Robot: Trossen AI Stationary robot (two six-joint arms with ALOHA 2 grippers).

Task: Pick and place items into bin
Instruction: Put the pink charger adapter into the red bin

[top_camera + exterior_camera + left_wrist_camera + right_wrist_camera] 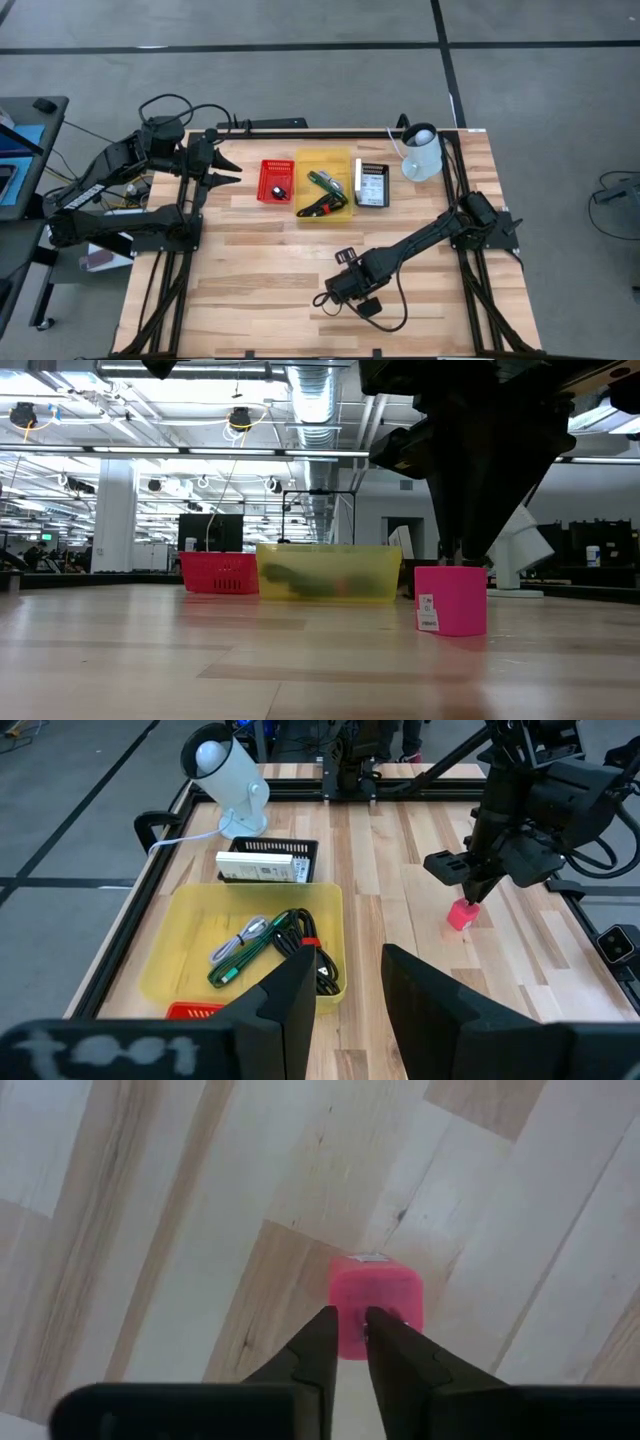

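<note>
Two narrow-set fingers of the right gripper [345,1342] point down at a pink block [376,1302] on the wooden table [260,290]; its near edge lies just under the fingertips, and whether they pinch its wall is hard to tell. Well beyond sits the yellow bin [180,945] holding a green cord [245,958] and a black-and-red cable [305,935]. Off at the table's edge, the left gripper [345,1010] hangs with jaws moderately apart, holding nothing.

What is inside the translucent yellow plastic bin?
The yellow bin holds a black-and-red cable and a green-and-grey cord. The left gripper's fingers hide its near corner.
</note>
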